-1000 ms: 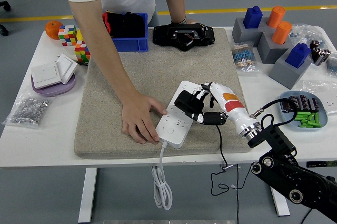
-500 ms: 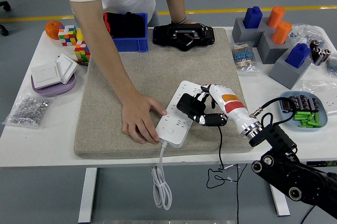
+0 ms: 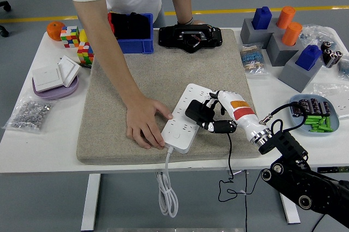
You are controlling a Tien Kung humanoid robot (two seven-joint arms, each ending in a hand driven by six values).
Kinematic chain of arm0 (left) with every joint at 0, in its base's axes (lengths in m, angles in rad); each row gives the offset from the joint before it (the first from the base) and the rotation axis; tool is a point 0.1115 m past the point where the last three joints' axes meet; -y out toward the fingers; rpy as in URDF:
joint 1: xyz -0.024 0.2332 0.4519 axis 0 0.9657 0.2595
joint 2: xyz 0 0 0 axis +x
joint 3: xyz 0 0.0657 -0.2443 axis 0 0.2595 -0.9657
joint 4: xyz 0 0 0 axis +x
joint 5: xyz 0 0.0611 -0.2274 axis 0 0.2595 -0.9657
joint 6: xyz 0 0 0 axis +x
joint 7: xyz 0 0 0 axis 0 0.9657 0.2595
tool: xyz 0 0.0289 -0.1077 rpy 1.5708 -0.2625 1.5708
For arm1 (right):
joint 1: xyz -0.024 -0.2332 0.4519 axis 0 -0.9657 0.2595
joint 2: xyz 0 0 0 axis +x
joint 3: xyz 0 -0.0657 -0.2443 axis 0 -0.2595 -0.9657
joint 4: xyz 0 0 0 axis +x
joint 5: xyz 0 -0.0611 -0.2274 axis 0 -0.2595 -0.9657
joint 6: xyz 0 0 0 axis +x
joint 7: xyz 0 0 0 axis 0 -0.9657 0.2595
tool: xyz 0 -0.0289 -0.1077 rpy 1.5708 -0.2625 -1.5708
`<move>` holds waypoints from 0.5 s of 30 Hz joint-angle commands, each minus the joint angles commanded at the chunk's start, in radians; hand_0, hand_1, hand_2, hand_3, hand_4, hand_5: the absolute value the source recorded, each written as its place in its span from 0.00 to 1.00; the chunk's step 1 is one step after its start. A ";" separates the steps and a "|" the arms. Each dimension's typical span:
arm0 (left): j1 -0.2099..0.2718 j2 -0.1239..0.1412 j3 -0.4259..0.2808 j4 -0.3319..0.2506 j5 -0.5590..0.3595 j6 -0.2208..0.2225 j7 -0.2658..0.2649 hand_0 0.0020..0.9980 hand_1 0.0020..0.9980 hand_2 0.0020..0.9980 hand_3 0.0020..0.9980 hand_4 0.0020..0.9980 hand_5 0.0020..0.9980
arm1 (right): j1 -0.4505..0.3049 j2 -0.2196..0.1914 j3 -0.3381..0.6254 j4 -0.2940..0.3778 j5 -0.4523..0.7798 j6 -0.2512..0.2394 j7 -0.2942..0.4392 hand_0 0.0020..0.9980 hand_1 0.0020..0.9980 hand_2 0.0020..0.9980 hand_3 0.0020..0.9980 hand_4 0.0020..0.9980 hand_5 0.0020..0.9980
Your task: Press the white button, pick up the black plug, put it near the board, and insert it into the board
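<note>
one power strip, one black plug

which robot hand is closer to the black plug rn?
Right. The right hand holds the black plug in its fingers over the white power strip. The left hand is out of view. A person's hand rests on the strip's near end.

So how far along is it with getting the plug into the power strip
The pickup looks done: the right hand is shut on the black plug and holds it over the power strip, so it has been brought to the board. Whether the button was pressed cannot be told. Left: seating the plug; it does not look inserted yet. A person's hand steadies the strip's near end on the mat.
</note>
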State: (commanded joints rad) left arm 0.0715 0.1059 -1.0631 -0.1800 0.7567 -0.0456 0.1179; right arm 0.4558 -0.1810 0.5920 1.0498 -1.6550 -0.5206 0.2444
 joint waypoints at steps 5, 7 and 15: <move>0.001 -0.001 -0.001 0.000 0.001 0.000 0.000 0.71 0.67 0.59 0.68 0.66 0.26 | 0.001 0.003 0.000 -0.007 -0.005 -0.008 -0.002 0.22 0.20 0.23 0.42 0.68 0.00; 0.002 -0.002 -0.001 0.000 0.001 0.000 0.000 0.71 0.67 0.59 0.68 0.66 0.26 | 0.001 0.003 0.000 -0.007 -0.006 -0.008 -0.003 0.22 0.20 0.23 0.42 0.68 0.00; 0.002 -0.003 -0.002 0.000 0.000 0.000 0.000 0.71 0.67 0.59 0.68 0.67 0.26 | 0.002 0.004 -0.010 -0.001 -0.004 -0.020 -0.013 0.22 0.20 0.23 0.42 0.68 0.00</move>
State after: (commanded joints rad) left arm 0.0737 0.1027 -1.0649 -0.1800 0.7563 -0.0460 0.1182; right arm 0.4573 -0.1773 0.5823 1.0492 -1.6595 -0.5409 0.2314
